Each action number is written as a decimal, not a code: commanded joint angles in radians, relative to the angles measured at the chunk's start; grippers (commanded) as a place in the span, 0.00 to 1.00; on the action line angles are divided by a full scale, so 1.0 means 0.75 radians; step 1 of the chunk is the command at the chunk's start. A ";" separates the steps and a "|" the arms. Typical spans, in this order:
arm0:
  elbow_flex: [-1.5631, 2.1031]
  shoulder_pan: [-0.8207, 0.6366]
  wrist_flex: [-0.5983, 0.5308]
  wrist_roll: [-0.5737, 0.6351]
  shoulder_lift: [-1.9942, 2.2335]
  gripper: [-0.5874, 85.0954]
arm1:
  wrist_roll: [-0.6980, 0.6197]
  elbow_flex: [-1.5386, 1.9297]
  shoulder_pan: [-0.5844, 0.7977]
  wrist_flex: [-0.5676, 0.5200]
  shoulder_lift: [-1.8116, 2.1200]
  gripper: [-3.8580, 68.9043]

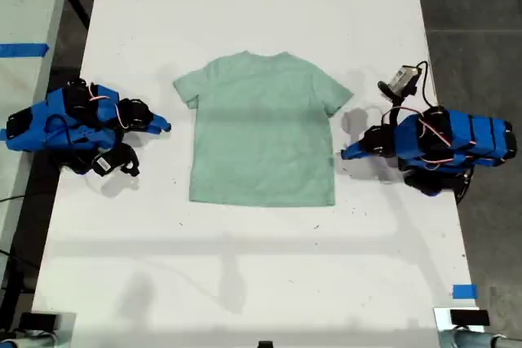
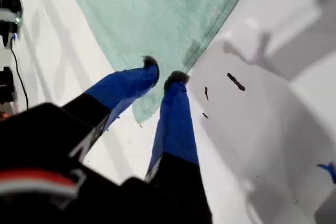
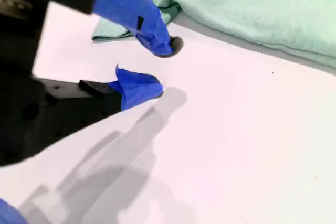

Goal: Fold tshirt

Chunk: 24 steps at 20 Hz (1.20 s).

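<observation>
Mint tshirt (image 1: 263, 132) flat, unfolded, mid-table

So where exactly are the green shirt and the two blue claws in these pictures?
tshirt (image 1: 263, 140): exterior view, middle of the flat body.
my first gripper (image 2: 164, 74): first wrist view, gap between its dark tips, above the shirt's corner.
my second gripper (image 3: 157, 66): second wrist view, between its open blue tips.

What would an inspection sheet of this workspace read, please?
Surface: white table, a few dark specks.
Job's things: tshirt flat, unfolded, between the arms.
Clutter: blue tape at the exterior view's lower right.
Hands: my first hand open over a hem corner; my second hand open beside a sleeve, apart from it.
Cables: black cable looped by the exterior view's right arm.
Surroundings: grey floor.
</observation>
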 commanded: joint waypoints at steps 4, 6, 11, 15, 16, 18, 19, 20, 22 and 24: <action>-0.008 -0.082 0.108 -0.035 -0.004 0.23 | 0.430 -0.008 0.014 -0.037 0.006 0.13; -0.008 0.029 0.082 -0.051 -0.004 0.28 | 0.728 -0.008 0.055 -0.039 0.006 0.14; -0.018 0.104 0.047 -0.057 -0.004 0.01 | 0.554 -0.029 0.129 -0.051 0.008 0.13; -0.035 0.088 -0.043 -0.057 -0.004 0.01 | 0.470 -0.072 0.129 -0.084 0.008 0.03; -0.063 0.076 -0.031 -0.059 -0.006 0.01 | 0.477 -0.074 0.129 -0.082 0.008 0.03; -0.143 0.041 -0.006 -0.051 -0.070 0.01 | 0.464 -0.112 0.123 -0.084 0.006 0.03; -0.186 0.031 -0.031 -0.041 -0.143 0.01 | 0.444 -0.160 0.123 -0.084 -0.025 0.03; -0.241 0.016 -0.078 -0.016 -0.252 0.01 | 0.423 -0.233 0.133 -0.080 -0.102 0.03; -0.452 -0.022 -0.131 0.047 -0.573 0.01 | 0.342 -0.448 0.178 -0.045 -0.368 0.03; -0.695 -0.082 -0.151 0.143 -0.845 0.01 | 0.227 -0.677 0.247 0.006 -0.624 0.03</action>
